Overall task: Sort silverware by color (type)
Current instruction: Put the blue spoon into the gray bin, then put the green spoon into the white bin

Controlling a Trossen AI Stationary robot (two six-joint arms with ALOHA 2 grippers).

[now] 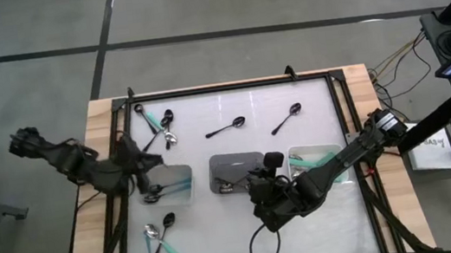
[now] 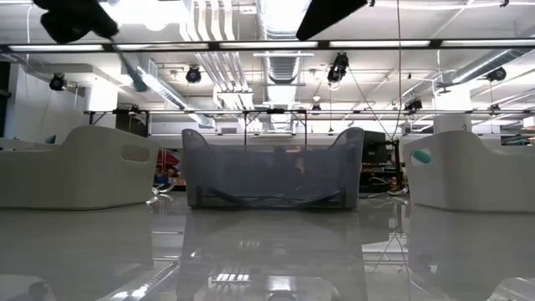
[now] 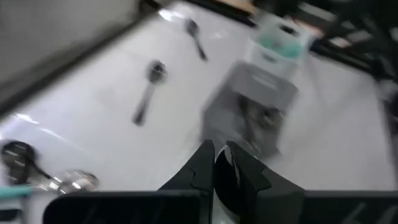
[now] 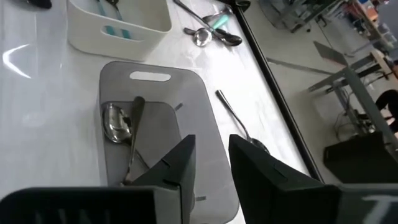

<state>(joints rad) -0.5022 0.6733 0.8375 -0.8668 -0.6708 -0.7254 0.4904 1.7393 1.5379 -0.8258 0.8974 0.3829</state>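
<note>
High view: left gripper (image 1: 146, 174) at centre left over the white tray (image 1: 184, 197); loose spoons (image 1: 228, 129) upper centre and lower left.
Left wrist view: fingers (image 3: 202, 163) pinch something shiny, likely a silver spoon; next move probably a carry.
Right wrist view: right gripper (image 4: 210, 163) spread, empty, above the grey tray (image 4: 199, 99) holding a silver spoon (image 4: 119, 122).

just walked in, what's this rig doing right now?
It's sorting spoons by type into three trays. The right gripper hangs open over the grey middle tray, where a silver spoon lies. The left gripper is over the left white tray; blue-handled spoons lie in it. The right white tray holds mint-green spoons. Still loose on the table: two black spoons at the far side, a cluster at the far left, another near left.
</note>
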